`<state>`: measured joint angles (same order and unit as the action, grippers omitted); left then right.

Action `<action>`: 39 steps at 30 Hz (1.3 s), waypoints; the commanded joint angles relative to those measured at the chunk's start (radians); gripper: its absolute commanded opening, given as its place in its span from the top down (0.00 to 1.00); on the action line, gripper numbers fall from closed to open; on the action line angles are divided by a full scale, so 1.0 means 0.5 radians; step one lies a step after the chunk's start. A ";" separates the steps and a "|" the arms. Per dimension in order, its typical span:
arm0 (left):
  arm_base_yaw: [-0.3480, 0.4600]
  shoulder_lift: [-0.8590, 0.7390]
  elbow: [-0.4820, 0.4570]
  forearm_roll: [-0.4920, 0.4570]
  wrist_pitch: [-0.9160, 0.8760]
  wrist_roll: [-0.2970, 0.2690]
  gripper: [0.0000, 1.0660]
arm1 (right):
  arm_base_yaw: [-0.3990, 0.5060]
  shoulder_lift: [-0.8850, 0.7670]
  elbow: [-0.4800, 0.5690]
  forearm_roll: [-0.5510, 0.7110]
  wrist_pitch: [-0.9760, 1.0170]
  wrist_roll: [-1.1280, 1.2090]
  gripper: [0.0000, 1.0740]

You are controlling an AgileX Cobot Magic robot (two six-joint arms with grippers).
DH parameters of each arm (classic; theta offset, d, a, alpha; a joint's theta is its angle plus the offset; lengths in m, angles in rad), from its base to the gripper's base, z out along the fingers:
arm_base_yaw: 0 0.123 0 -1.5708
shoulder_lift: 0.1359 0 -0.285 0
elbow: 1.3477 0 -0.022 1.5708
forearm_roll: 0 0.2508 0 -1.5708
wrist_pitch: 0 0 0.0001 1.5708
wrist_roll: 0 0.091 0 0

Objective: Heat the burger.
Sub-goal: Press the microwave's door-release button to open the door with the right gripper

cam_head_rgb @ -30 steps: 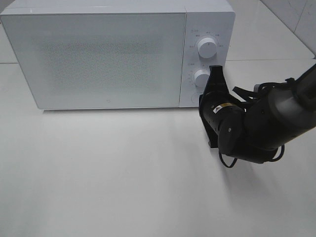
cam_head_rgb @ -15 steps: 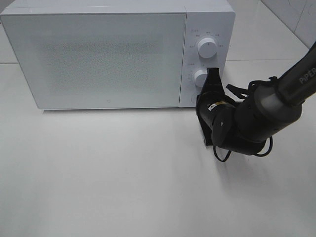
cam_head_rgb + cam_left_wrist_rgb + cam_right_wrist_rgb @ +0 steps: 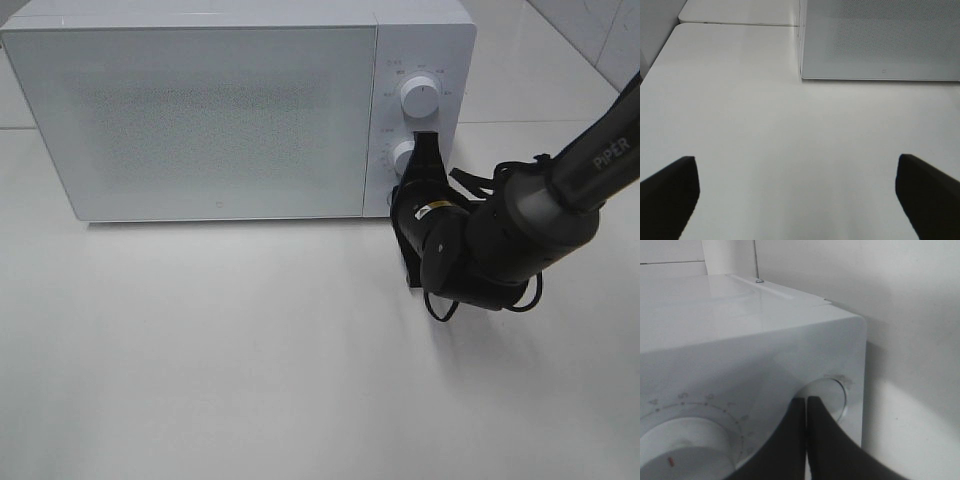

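The burger is out of view; the white microwave (image 3: 200,115) stands with its door closed. My right gripper (image 3: 425,142) is shut with nothing in it, and its black tips rest against the control panel beside the lower knob (image 3: 403,156). In the right wrist view the shut fingertips (image 3: 806,401) meet at a round knob (image 3: 832,392), with a scaled dial (image 3: 685,440) beside it. My left gripper (image 3: 797,200) is open and holds nothing; its two dark fingers (image 3: 667,195) hover over the bare tabletop in front of the microwave's corner (image 3: 802,75).
The upper knob (image 3: 418,97) sits above the lower one on the panel. The white table (image 3: 250,350) stretches out in front of the microwave. A seam between table sections (image 3: 740,22) runs behind the left side. Cables loop off the right wrist (image 3: 480,185).
The right arm has shifted left and closer to the control panel, carrying its shut tips up against the lower knob. The left gripper has not moved.
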<state>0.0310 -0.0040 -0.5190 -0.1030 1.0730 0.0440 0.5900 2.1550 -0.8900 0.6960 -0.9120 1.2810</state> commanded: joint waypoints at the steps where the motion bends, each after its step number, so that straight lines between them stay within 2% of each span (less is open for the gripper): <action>1: 0.002 -0.036 0.006 0.002 -0.010 0.002 0.06 | -0.012 0.020 -0.060 -0.044 -0.068 0.000 1.00; 19: 0.002 -0.036 0.006 0.002 -0.010 0.002 0.06 | -0.012 0.102 -0.214 0.004 -0.498 -0.020 1.00; 25: 0.002 -0.036 0.006 0.002 -0.010 0.002 0.06 | -0.048 0.102 -0.248 -0.008 -0.500 -0.046 1.00; 29: 0.002 -0.036 0.006 0.002 -0.010 0.002 0.06 | -0.106 0.102 -0.342 -0.012 -0.496 -0.120 1.00; 39: 0.002 -0.036 0.006 0.002 -0.010 0.002 0.06 | -0.112 0.102 -0.400 0.002 -0.440 -0.180 1.00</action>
<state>0.0310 -0.0040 -0.5190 -0.1030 1.0730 0.0440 0.5920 2.2220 -0.9920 0.7920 -0.8940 1.2040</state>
